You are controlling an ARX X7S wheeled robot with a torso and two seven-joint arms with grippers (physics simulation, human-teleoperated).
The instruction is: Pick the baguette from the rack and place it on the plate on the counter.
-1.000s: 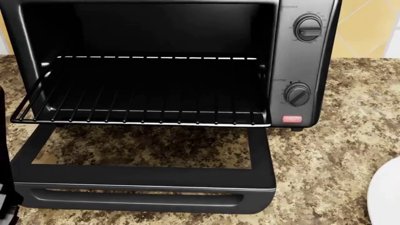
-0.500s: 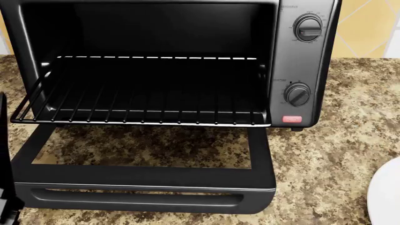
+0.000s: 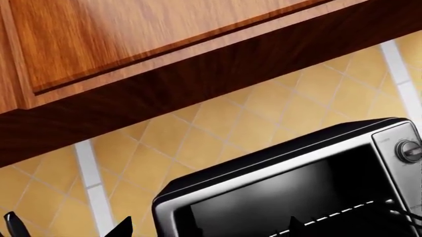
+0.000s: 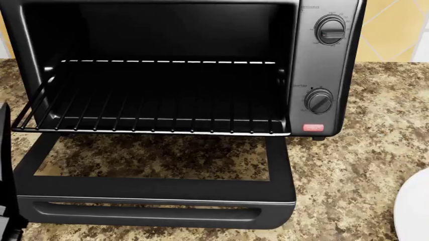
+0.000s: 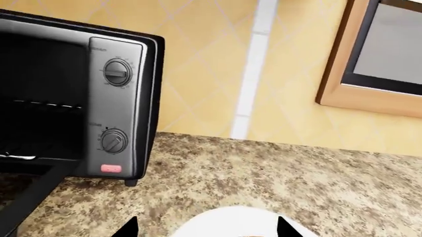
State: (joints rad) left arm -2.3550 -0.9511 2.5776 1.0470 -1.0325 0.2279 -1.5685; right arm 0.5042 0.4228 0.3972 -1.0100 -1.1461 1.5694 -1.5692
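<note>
The black wire rack (image 4: 154, 108) sticks out of the open toaster oven and is bare. The baguette shows only as a tan bit on the plate at the right wrist view's lower edge. The white plate (image 4: 415, 211) lies on the granite counter (image 4: 355, 165) at the head view's right edge. My right gripper (image 5: 207, 229) is open above and short of the plate (image 5: 231, 222), nothing between its fingertips (image 5: 128, 228). My left gripper (image 3: 209, 229) is open and empty, raised in front of the oven's upper left corner. Only a dark part of the left arm (image 4: 5, 191) shows in the head view.
The toaster oven (image 4: 328, 75) stands at the back with its flat door (image 4: 154, 201) folded down onto the counter in front. Wooden wall cabinets (image 3: 132, 44) hang above, against a yellow tiled wall. A wood-framed window (image 5: 389, 54) is on the wall right of the oven.
The dark part of my left arm at the head view's left edge has sunk a little. The oven, rack and plate have not moved.
</note>
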